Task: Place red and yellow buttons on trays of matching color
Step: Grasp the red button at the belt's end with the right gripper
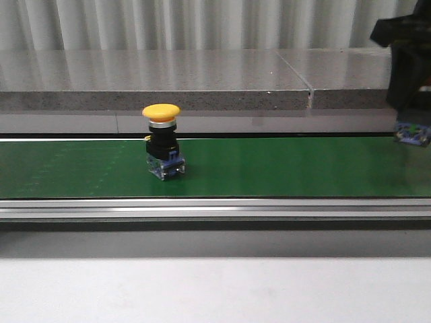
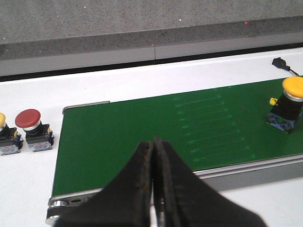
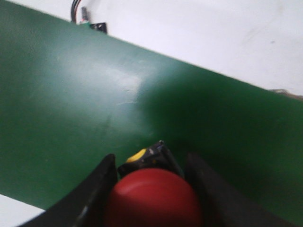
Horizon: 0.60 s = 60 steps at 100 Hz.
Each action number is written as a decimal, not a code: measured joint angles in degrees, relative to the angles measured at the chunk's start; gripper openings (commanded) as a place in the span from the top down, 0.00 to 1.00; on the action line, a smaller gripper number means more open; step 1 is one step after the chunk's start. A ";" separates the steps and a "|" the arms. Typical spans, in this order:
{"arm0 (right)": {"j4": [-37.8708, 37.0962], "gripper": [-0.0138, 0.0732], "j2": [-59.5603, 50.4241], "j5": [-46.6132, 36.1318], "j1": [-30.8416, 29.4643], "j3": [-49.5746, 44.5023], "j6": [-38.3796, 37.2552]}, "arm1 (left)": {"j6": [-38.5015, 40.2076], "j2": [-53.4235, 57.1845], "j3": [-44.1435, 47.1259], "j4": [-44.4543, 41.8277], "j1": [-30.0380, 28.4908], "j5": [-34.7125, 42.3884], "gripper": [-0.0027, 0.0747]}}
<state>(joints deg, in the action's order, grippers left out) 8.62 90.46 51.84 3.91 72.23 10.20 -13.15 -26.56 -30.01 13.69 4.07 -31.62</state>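
A yellow button (image 1: 161, 141) stands upright on the green belt (image 1: 303, 168), left of the middle; the left wrist view shows this yellow button (image 2: 289, 101) far from my left gripper (image 2: 154, 142). That gripper is shut and empty, above the belt's end. My right gripper (image 3: 150, 158) is shut on a red button (image 3: 154, 196), a finger on each side of its cap, just over the belt (image 3: 71, 94). In the front view this arm (image 1: 404, 67) is at the far right, with the button's base (image 1: 412, 132) showing under it. The trays are out of view.
On the white table beyond the belt's end stand another red button (image 2: 31, 127) and a yellow one (image 2: 4, 135), cut off by the frame edge. A grey stone ledge (image 1: 202, 81) runs behind the belt. A metal rail (image 1: 215, 208) borders its front.
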 measured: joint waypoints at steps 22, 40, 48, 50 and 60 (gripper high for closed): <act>-0.24 0.75 -0.47 4.82 -12.83 7.18 0.00 | 0.00 0.00 0.00 0.00 0.00 0.00 0.99; -0.43 0.75 -0.13 1.49 -24.35 9.71 -1.74 | 0.00 0.00 0.00 0.00 0.00 0.00 0.99; -0.43 0.75 1.13 -0.40 -28.87 10.84 -2.67 | 0.00 0.00 0.00 0.00 0.00 0.00 0.99; -0.43 0.75 1.70 -0.66 -29.55 11.22 -2.68 | 0.00 0.00 0.00 0.00 0.00 0.00 0.99; -0.43 0.75 5.32 -1.44 -34.05 13.46 -3.13 | 0.00 0.00 0.00 0.00 0.00 0.00 0.99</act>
<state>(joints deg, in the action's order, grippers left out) 8.19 95.78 50.40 -30.14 85.69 7.07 -13.15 -26.56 -30.01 13.69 4.07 -31.62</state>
